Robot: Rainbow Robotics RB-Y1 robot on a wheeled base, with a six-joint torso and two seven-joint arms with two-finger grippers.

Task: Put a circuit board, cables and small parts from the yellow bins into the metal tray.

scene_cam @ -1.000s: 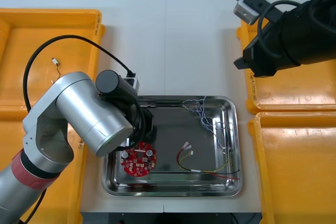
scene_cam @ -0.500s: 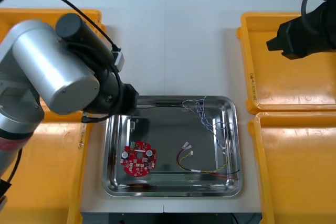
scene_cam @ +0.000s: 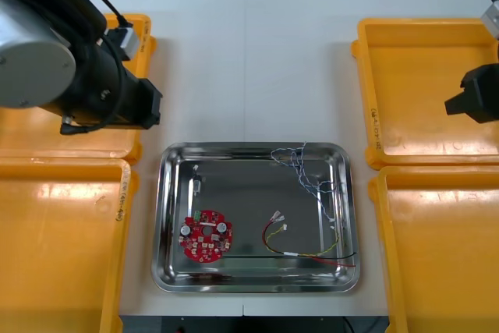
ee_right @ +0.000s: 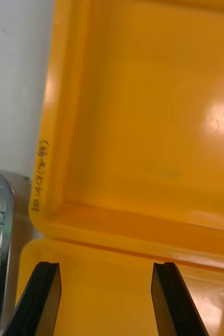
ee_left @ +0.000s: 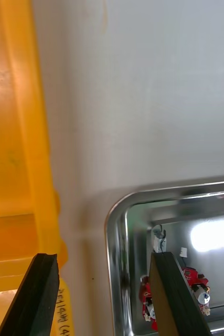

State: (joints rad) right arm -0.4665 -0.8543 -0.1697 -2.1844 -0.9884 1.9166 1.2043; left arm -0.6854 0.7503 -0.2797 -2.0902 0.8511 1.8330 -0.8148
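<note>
The metal tray holds a red circuit board, a small metal part, a twisted blue and white cable and a red and yellow cable. My left arm hangs over the back left bin. Its gripper is open and holds nothing, above the table strip beside the tray corner, with the board past one finger. My right gripper is open too and holds nothing. It is over the ridge where the two right bins meet, and its arm shows at the right edge.
Yellow bins flank the tray: back left, front left, back right, front right. The back right bin has a bare floor. White table runs behind the tray.
My left arm has pulled away from the tray to the back left, uncovering the board and the small metal part. My right arm has swung out to the right edge.
</note>
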